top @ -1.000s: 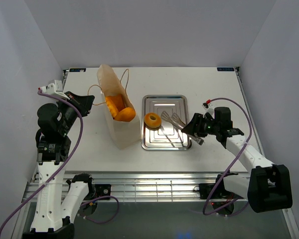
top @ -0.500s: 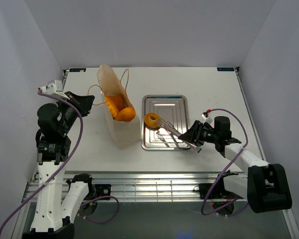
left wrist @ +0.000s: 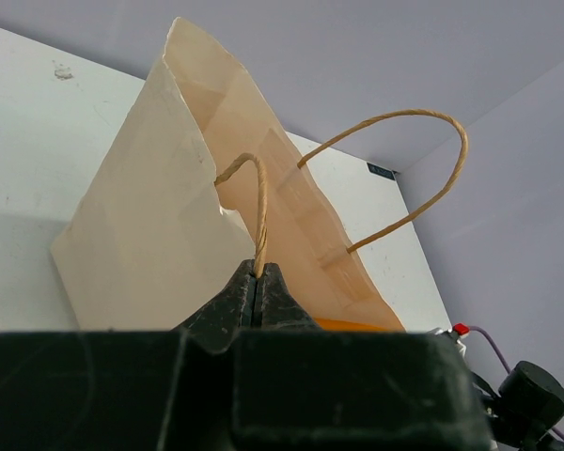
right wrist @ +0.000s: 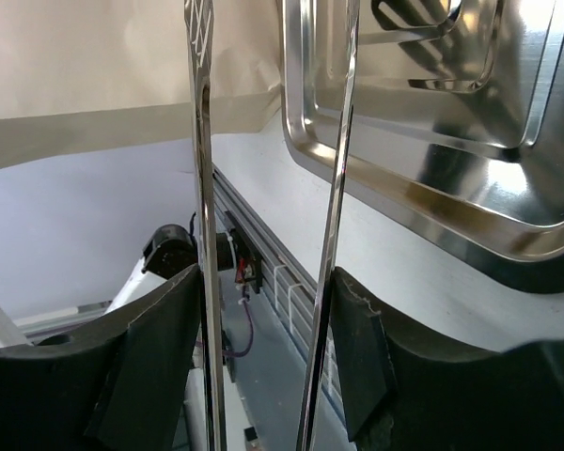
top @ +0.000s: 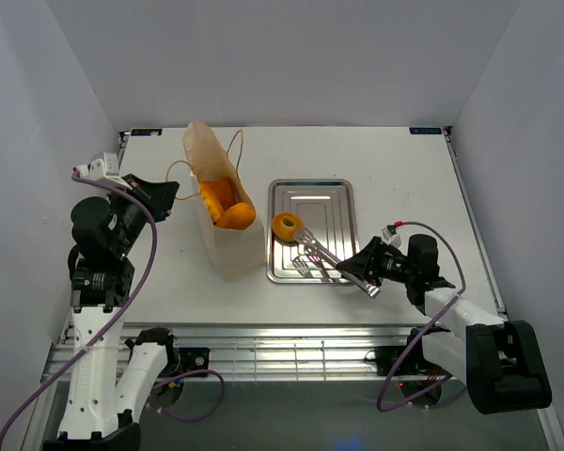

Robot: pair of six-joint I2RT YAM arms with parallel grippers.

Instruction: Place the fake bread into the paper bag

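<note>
White table (top: 404,178): we see glossy orange bread (top: 227,209) inside cream paper bag (top: 237,252), ring doughnut (top: 286,225) on silver tray (top: 324,202); left gripper (left wrist: 258,279) pinches string handle (left wrist: 260,202), right gripper (top: 359,266) clasps metal tongs (top: 321,252).

Fig.: No text, brand or number is legible in my views; the dark stickers at my table's (top: 395,169) far-right corner (top: 426,131) and far-left corner (top: 146,132) are too small to read.

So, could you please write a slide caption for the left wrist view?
Left end effector pinches one string handle of the paper bag, a sliver of fake bread visible.
</note>
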